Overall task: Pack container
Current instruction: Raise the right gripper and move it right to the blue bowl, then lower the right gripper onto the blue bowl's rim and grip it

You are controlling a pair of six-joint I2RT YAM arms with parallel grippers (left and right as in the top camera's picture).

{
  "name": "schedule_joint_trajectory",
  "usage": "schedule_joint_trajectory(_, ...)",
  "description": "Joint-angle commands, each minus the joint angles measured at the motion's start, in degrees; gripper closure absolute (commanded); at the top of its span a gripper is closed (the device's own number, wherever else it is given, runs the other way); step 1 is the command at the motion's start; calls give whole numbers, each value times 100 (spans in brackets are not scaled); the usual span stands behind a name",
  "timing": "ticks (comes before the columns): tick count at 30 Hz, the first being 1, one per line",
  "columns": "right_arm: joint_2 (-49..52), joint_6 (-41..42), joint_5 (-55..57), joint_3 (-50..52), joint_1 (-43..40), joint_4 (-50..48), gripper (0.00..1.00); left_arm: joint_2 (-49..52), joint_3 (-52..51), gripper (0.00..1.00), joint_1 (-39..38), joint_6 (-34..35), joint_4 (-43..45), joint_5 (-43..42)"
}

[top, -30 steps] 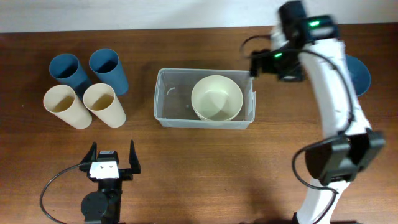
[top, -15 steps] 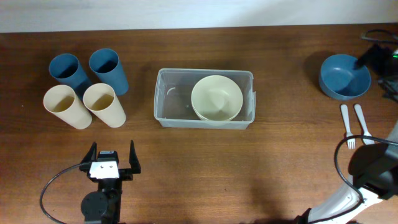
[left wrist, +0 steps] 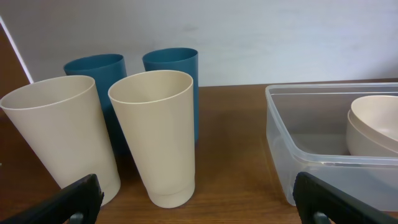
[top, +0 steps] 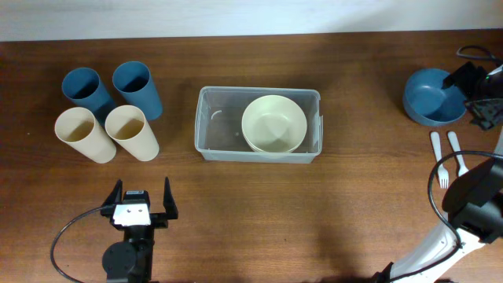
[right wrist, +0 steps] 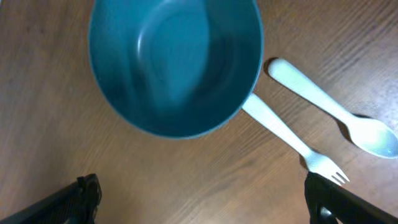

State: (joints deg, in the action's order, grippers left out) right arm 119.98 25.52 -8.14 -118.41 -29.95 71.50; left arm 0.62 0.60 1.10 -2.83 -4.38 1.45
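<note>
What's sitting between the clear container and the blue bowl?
Nothing. The overhead view shows only bare table between the container and the blue bowl.

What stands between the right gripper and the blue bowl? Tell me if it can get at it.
Probably yes. The right gripper is open and close to the blue bowl, with nothing between them; the fork and spoon lie beside it.

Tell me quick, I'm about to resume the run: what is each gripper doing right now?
Left gripper: open, holding nothing.
Right gripper: open, holding nothing.
</note>
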Motion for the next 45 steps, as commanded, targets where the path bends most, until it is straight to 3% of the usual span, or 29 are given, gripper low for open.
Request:
schedule_joint_trajectory(1, -22, 50, -61, 243, 24, -208, 1, -33, -9, 0, 20, -46, -35, -26)
schedule_joint_trajectory(12, 227, 164, -63, 859, 24, -984, 1, -33, -9, 0, 20, -46, -35, -26)
schedule_joint_trajectory(45, 1102, 649, 330, 859, 20, -1349, 1, -33, -9, 0, 20, -46, -35, -26)
